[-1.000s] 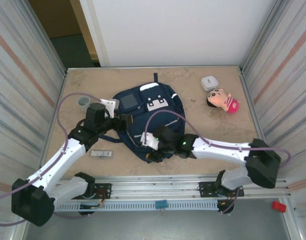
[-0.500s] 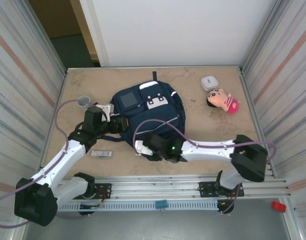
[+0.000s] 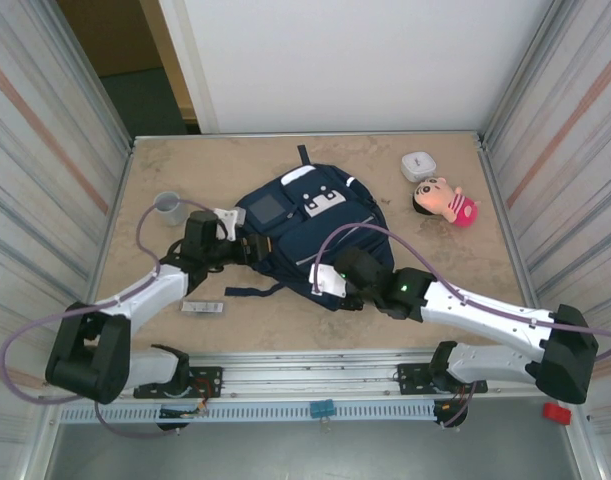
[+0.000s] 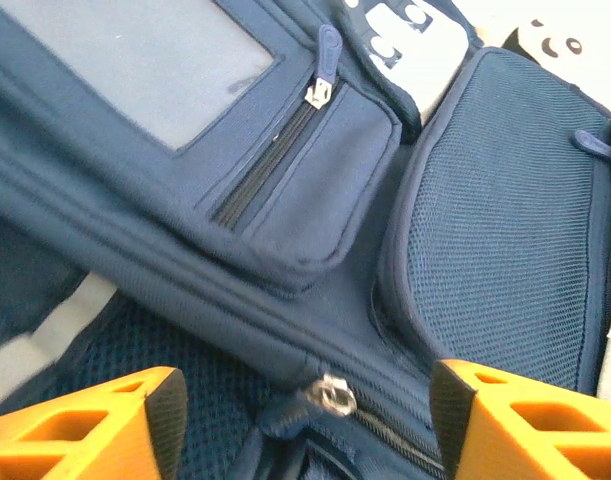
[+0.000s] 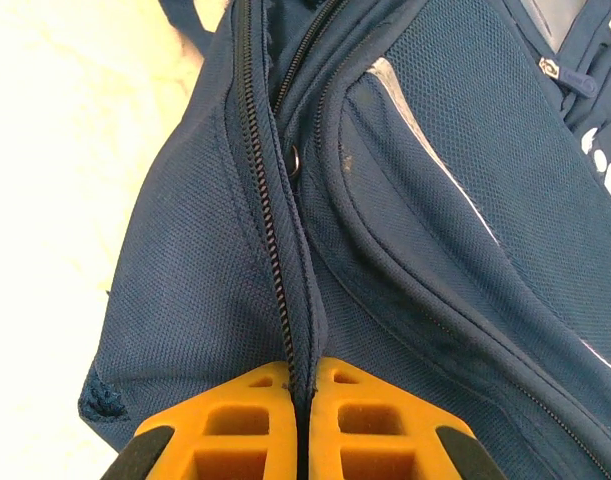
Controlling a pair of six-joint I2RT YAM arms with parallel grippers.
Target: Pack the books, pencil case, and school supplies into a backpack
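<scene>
The backpack [image 3: 305,235] is soft navy woven fabric with mesh panels, a thin pale stripe and white patches, slumped on the mottled tan surface [image 3: 185,170]. The right pincer [image 5: 300,378] is squeezed together on a raised fold of the backpack's zipper seam, with its orange fingers meeting through the cloth. The left pincer [image 4: 305,405] stands apart, and a metal zipper pull [image 4: 332,393] sits between its fingers with no visible contact. A small silver-grey bar [image 3: 201,307] lies on bare surface nearer the arm bases than that pincer. A grey cup [image 3: 167,206] sits off to its left by the wall.
</scene>
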